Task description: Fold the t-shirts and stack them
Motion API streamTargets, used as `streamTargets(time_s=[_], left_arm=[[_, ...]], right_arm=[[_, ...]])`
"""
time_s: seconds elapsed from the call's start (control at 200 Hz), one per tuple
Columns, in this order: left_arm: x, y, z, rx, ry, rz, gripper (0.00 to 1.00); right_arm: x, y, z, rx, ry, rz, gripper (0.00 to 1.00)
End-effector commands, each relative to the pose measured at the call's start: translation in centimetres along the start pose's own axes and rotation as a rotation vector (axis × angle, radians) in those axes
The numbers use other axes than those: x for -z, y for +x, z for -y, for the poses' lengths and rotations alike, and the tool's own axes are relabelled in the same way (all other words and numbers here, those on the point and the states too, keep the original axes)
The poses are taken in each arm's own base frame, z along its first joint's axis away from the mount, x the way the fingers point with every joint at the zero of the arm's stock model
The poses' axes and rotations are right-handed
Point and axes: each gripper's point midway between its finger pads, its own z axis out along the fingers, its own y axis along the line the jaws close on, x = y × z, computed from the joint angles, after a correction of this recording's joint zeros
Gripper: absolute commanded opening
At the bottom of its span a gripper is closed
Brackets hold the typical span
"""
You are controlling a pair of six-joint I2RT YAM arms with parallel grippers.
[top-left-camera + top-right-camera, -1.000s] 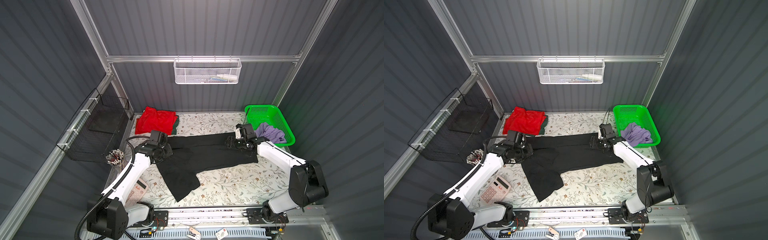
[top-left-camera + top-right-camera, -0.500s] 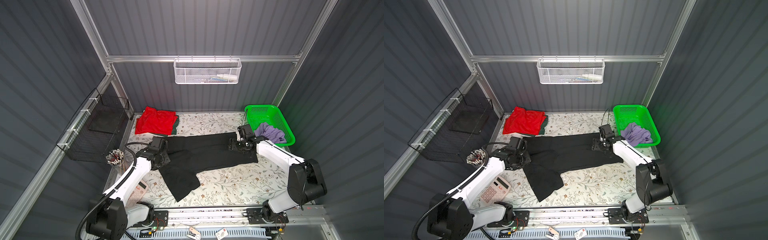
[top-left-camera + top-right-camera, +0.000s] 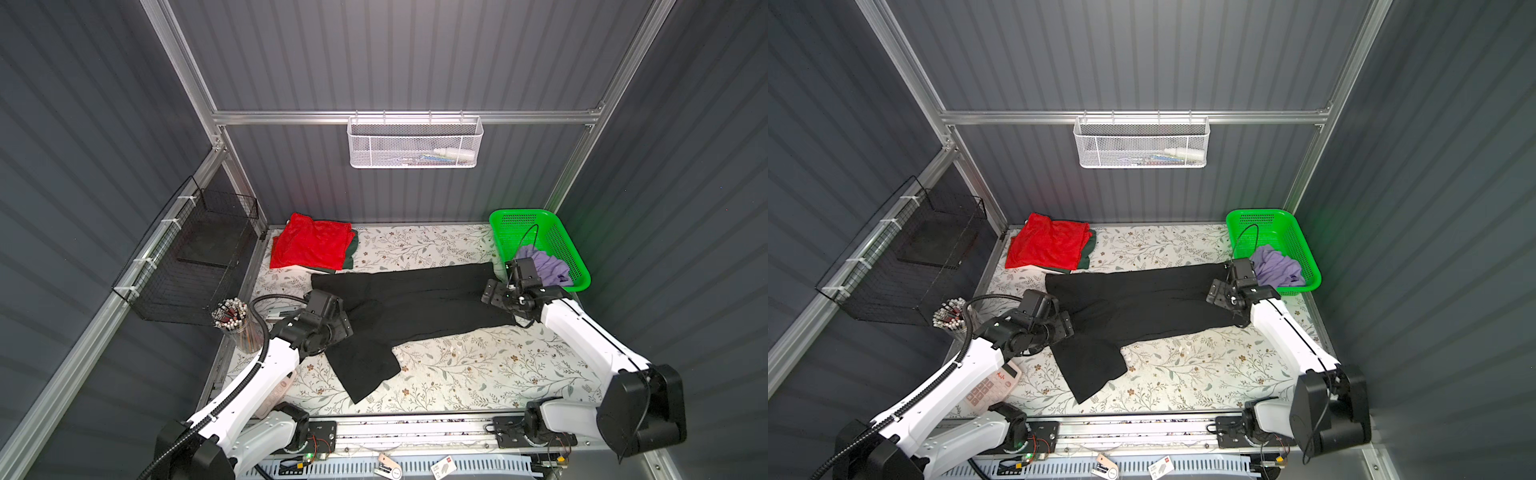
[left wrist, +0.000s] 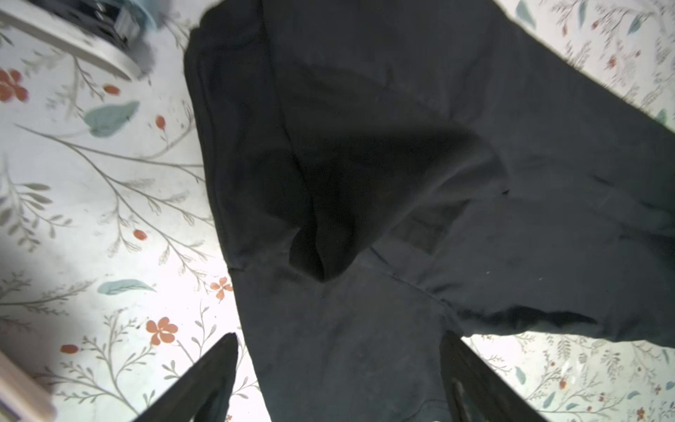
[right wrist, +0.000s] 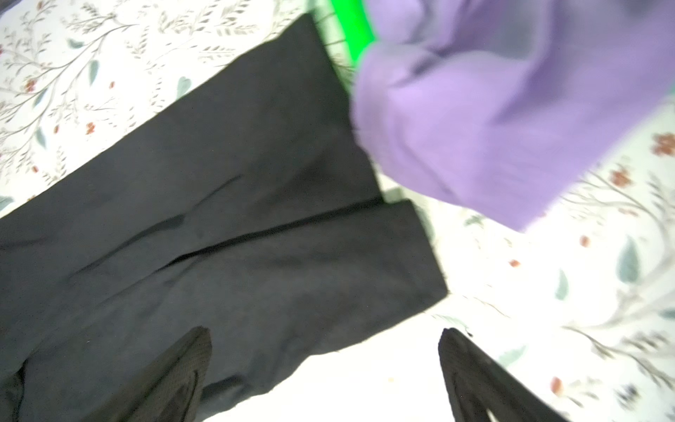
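T-shirt (image 3: 415, 299), black — folded lengthwise, 1 sleeve splayed.

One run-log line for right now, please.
left claw: open above black shirt | right claw: open over its edge | red shirt: folded atop dark green shirt | lavender shirt: in basket

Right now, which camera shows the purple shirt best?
Both top views: the lavender shirt lies sharp and clear in the green basket. The right wrist view shows it blurred and cropped; the left wrist view misses it.
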Motion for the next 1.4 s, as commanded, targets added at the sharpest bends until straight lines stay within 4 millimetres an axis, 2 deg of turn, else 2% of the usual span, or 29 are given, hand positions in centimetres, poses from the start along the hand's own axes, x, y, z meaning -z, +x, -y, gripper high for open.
streamTargets(time_s=[0.0,0.15,0.36,0.45,0.73,0.886,0.896,1.166,1.396], left_arm=[[-0.4,1.1,1.0,0.018,0.048,-0.017,0.87],[-1.5,3.7,2.3,-0.048,0.053,-0.075,0.86],[-2.3,6.6,2.9,-0.127,0.051,-0.122,0.86],[-3.0,8.0,2.4,-0.124,0.045,-0.151,0.86],[-3.9,9.8,0.3,-0.107,0.005,-0.175,0.86],[-4.6,10.7,1.0,-0.066,0.089,-0.19,0.85],[-4.6,10.7,1.1,-0.064,0.092,-0.189,0.85],[-5.9,12.1,-0.3,-0.051,0.059,-0.213,0.84],[-6.5,13.1,-0.9,-0.037,0.042,-0.235,0.84]], right_arm=[[0.1,2.3,3.2,-0.083,0.064,-0.056,0.99],[-1.0,4.0,4.8,-0.196,0.029,-0.103,0.97],[-2.5,4.6,5.5,-0.245,0.002,-0.143,0.75],[-3.2,4.7,5.8,-0.252,0.004,-0.154,0.71],[-4.8,4.8,5.8,-0.276,-0.009,-0.176,0.69],[-5.4,5.8,5.8,-0.299,-0.017,-0.195,0.69],[-5.5,5.4,5.7,-0.301,-0.029,-0.179,0.69],[-6.3,6.2,5.0,-0.319,-0.078,-0.193,0.68],[-6.5,6.0,4.6,-0.324,-0.1,-0.192,0.68]])
